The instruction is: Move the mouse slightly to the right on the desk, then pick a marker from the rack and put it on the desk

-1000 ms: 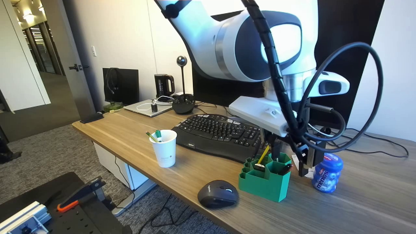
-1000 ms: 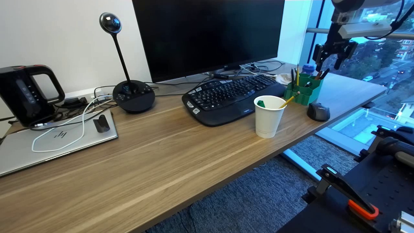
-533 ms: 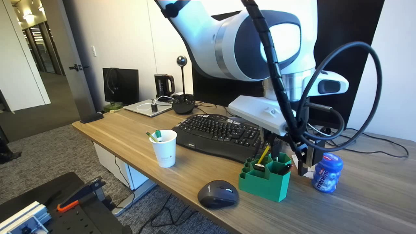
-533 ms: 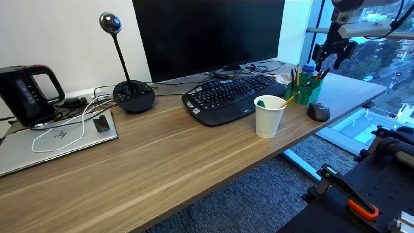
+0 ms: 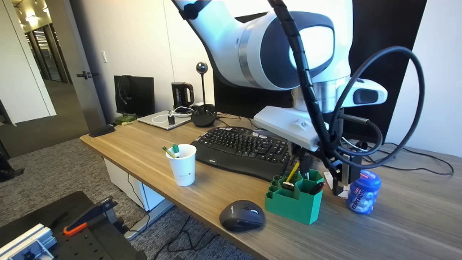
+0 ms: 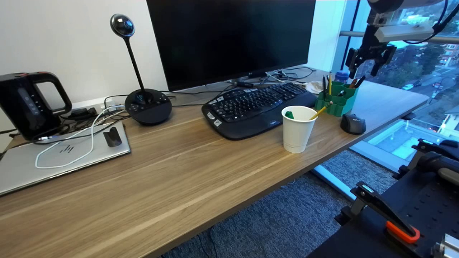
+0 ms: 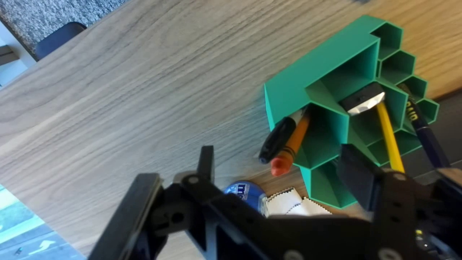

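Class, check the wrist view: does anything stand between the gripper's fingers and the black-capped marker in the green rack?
Yes, on one side: an orange crayon lies along the black-capped marker, between it and the picture-right finger of the gripper. A wall of the green rack also stands on that side. Nothing visible blocks the other finger.

Open door [image 5: 73, 47], perhaps a corridor [image 5: 63, 101]

In both exterior views we see the gripper [image 6: 363, 73] with its jaws spread slightly wider than a moment ago. We also find the robot arm [image 5: 223, 47] practically unmoved in both views since the earliest pictures.
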Robot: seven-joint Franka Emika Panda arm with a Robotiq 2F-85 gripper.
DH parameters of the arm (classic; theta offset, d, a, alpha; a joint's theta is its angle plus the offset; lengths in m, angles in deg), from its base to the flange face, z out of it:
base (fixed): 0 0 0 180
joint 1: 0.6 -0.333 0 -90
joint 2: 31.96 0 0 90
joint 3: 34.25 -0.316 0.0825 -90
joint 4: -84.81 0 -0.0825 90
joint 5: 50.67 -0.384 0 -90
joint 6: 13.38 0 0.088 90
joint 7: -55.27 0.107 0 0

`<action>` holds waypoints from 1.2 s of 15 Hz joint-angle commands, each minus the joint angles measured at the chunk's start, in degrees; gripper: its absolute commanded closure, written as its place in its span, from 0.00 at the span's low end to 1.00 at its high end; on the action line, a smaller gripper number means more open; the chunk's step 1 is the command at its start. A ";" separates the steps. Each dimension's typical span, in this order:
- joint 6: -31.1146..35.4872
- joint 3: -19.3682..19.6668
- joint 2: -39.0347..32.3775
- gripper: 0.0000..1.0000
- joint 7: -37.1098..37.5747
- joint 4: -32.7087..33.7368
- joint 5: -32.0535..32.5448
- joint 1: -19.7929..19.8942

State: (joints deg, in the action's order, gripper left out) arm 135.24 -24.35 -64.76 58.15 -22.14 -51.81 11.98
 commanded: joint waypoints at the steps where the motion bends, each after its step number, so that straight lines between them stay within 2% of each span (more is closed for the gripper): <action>1: -0.12 -1.06 1.52 0.00 -1.25 -0.88 -1.43 0.89; 9: -0.27 -1.19 1.68 0.00 -1.51 -1.34 -1.28 0.82; 10: -0.24 -1.21 1.70 0.25 -1.49 -1.41 -1.31 0.82; 11: -0.06 -1.33 1.76 0.26 -1.70 -1.58 -1.37 0.88; 12: -0.08 -1.31 1.76 0.32 -1.71 -1.63 -1.32 0.85; 18: -0.23 -1.37 1.69 0.80 -1.61 -1.83 -1.28 0.76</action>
State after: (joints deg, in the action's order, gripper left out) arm 135.21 -24.75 -64.76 57.96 -22.56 -51.84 12.00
